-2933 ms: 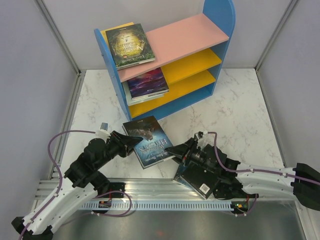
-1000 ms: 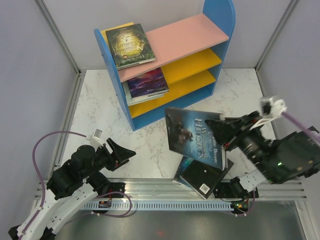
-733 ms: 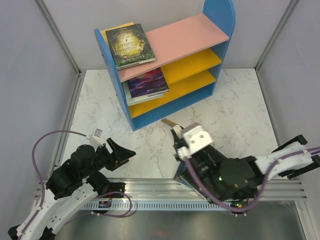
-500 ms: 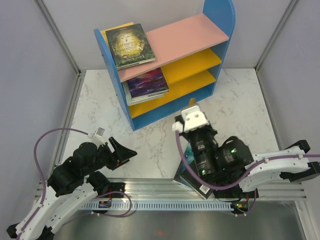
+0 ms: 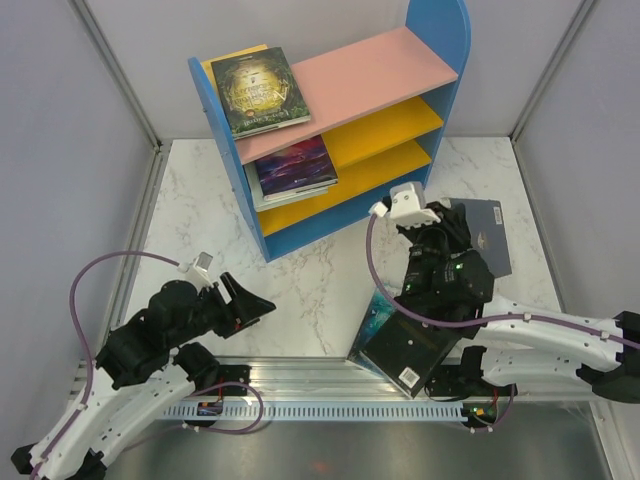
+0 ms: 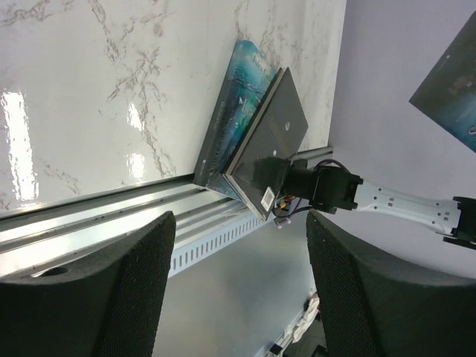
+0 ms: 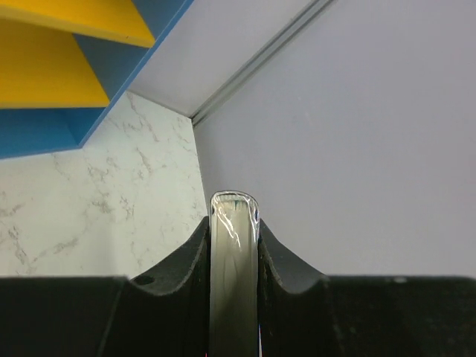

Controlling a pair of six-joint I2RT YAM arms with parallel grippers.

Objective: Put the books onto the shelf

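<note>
So the right end effector is pinching the dark blue book by its edge, held up on the right side. The shelf is to its far left with the open front facing the arms, so I'd guess the book swings left and away. The left end effector is spread, holding nothing, and isn't any closer to the shelf. Two more books are stacked on the surface at the near edge.

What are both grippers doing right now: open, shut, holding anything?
Left gripper: open, holding nothing.
Right gripper: shut on the dark blue book, lifted off the table.
</note>
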